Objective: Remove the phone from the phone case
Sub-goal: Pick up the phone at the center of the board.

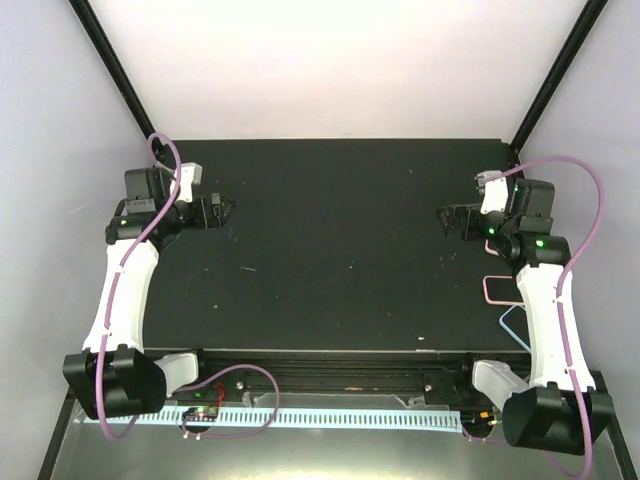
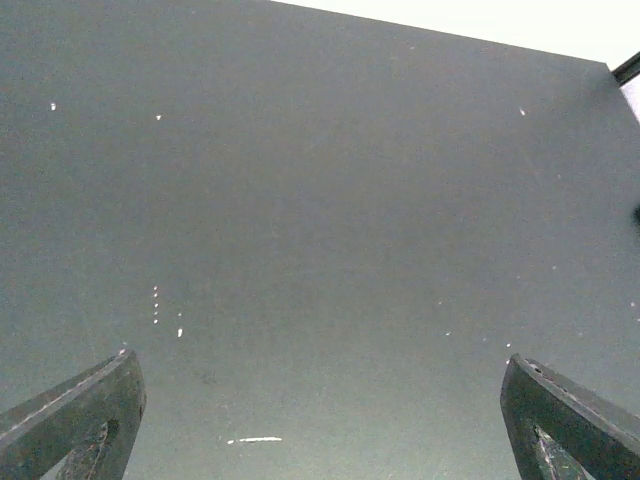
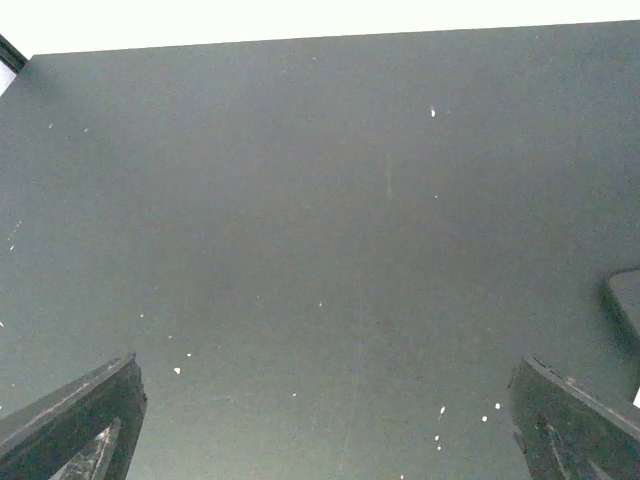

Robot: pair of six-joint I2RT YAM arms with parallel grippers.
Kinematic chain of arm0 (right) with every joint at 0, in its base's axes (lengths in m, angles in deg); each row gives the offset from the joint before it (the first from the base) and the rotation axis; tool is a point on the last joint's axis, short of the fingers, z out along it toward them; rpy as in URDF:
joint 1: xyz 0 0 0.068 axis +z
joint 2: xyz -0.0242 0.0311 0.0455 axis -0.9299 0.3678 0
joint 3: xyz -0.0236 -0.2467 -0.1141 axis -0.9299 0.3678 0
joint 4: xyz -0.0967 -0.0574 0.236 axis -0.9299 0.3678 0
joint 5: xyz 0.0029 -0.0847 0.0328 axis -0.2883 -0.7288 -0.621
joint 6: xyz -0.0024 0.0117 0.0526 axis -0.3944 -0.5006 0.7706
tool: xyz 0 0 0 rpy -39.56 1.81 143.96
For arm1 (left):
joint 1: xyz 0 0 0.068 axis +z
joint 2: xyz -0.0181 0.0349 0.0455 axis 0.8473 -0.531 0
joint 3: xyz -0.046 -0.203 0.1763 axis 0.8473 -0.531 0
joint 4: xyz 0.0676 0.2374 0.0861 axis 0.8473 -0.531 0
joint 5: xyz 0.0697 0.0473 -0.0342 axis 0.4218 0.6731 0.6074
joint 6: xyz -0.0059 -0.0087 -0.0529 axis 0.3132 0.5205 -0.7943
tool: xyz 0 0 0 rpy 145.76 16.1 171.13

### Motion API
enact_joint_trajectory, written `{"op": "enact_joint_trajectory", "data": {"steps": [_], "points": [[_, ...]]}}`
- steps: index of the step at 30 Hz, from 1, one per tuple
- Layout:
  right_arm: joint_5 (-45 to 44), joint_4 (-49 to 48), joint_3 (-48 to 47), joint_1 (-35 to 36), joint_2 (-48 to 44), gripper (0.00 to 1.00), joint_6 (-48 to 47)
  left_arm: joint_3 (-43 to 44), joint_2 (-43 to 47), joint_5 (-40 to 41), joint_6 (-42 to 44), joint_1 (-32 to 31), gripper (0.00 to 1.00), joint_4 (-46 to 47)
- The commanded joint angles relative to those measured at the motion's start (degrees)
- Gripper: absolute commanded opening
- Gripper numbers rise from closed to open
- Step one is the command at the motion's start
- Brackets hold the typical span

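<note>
At the table's right edge lies a pink-rimmed phone case [image 1: 487, 288] with a dark inside, partly under my right arm. Just nearer lies a light-blue-rimmed one [image 1: 508, 325], also half hidden. Whether a phone sits in either I cannot tell. My right gripper [image 1: 450, 220] hovers open behind them, pointing toward the table's middle. Its wrist view shows wide-apart fingers [image 3: 327, 362] over bare mat and a dark rounded corner [image 3: 625, 300] at the right edge. My left gripper [image 1: 222, 211] is open at the far left, its fingers [image 2: 318, 358] spread over bare mat.
The black table mat [image 1: 340, 250] carries small white specks and scratches. Black frame posts [image 1: 112, 70] rise at the back corners, with white walls behind. Pink cables loop along both arms. A light strip [image 1: 330, 418] runs along the near edge.
</note>
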Motion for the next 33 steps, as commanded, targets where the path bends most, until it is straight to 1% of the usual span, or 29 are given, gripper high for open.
{"op": "enact_joint_trajectory", "data": {"steps": [1, 6, 13, 19, 22, 25, 29, 33], "points": [[-2.1, -1.5, 2.0, 1.0, -2.7, 1.0, 2.7, -1.9, 3.3, 4.2, 0.1, -1.3, 0.99, 2.3], [-1.0, -2.5, 3.6, 1.6, -4.2, 1.0, 4.0, -3.4, 5.0, 5.2, 1.5, -3.0, 0.99, 2.8], [-8.3, -3.4, 3.4, 1.4, -3.0, 1.0, 3.3, -3.7, 5.4, 6.3, 3.6, -4.4, 0.99, 2.5], [-14.9, -4.5, 4.1, -0.5, 1.0, 1.0, -1.9, -2.7, 4.1, 5.6, 5.0, -4.7, 0.99, 2.0], [-15.9, -5.1, 4.3, -2.7, 4.2, 1.0, -2.2, -1.6, 3.0, 5.2, 5.6, -4.8, 0.99, 1.7], [-13.9, -6.6, 4.7, -7.4, 6.6, 1.0, -1.9, 0.0, 1.5, 4.8, 5.9, -5.0, 0.99, 1.1], [-12.4, -8.1, 4.3, -11.4, 10.9, 1.0, -1.8, 1.4, 0.2, 4.1, 5.5, -5.2, 0.99, 1.0], [-11.0, -8.6, 2.4, -15.7, 15.9, 0.99, 1.2, 1.8, -0.3, 3.1, 5.2, -5.7, 0.99, 1.1]]}}
